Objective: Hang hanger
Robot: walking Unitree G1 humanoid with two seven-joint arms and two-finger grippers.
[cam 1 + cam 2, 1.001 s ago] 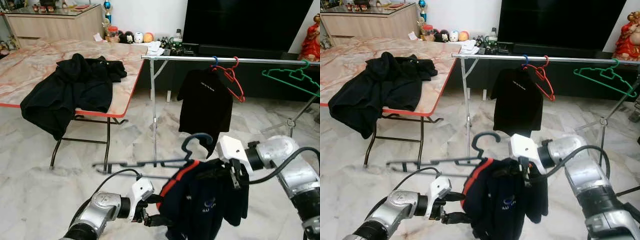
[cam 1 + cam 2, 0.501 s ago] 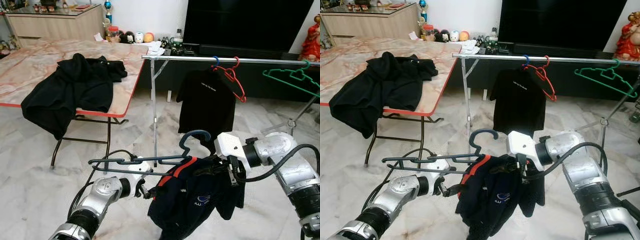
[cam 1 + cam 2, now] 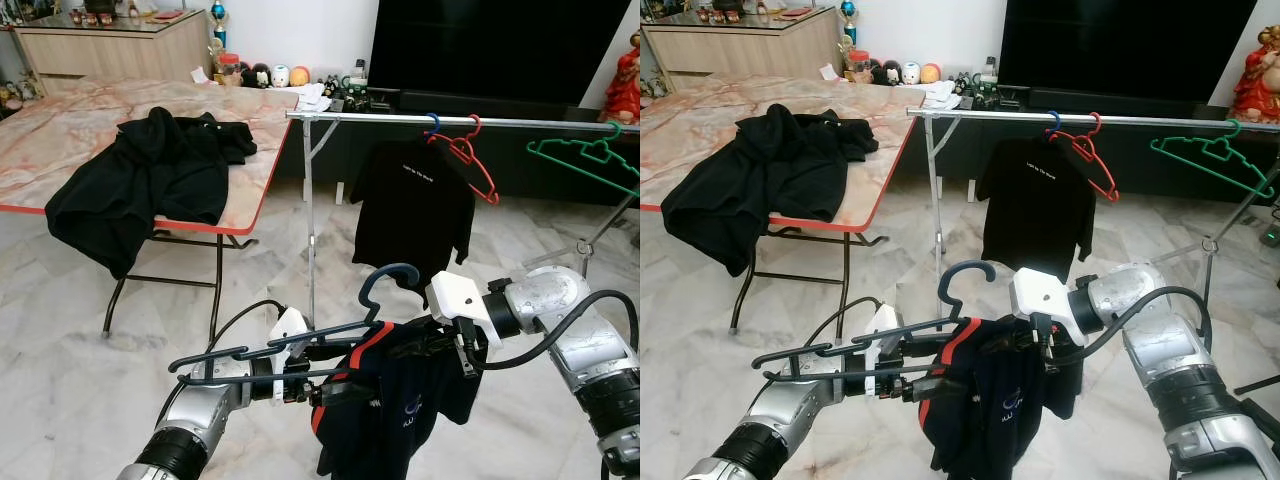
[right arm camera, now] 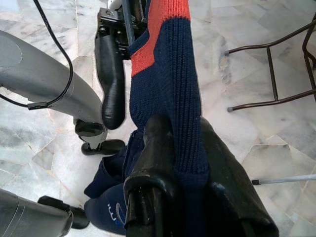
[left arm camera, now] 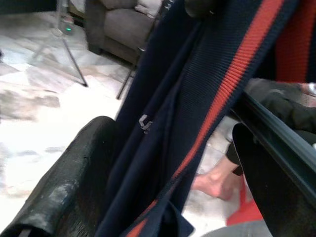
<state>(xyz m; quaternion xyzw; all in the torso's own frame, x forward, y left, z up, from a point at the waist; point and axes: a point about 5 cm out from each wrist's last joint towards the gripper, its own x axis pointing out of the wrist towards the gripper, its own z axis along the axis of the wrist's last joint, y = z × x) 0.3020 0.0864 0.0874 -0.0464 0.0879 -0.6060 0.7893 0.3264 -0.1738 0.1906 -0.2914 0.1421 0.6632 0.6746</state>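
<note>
A dark blue hanger (image 3: 388, 274) carries a navy sweater (image 3: 405, 410) with a red collar stripe, low in front of me. My right gripper (image 3: 466, 352) is shut on the sweater's shoulder; knit cloth is pinched between its fingers (image 4: 154, 143). My left gripper (image 3: 318, 384) is at the collar, open, and the striped cloth (image 5: 197, 123) runs between its spread fingers (image 5: 69, 182). The hanger's long arm (image 3: 820, 355) lies over my left forearm. Behind stands the silver clothes rail (image 3: 450, 119), which holds a black T-shirt (image 3: 415, 205), a red hanger (image 3: 472, 152) and a green hanger (image 3: 585, 155).
A folding table (image 3: 60, 130) with black garments (image 3: 140, 175) stands at the left. The rail's upright (image 3: 307, 230) and feet stand just ahead of the grippers. A dark TV unit (image 3: 500, 60) fills the back wall. A person's bare foot (image 5: 212, 182) is on the marble floor.
My left gripper has risen and moved right to the sweater's collar. The hanger has tilted so its long arm lies over my left forearm. The sweater hangs straighter.
</note>
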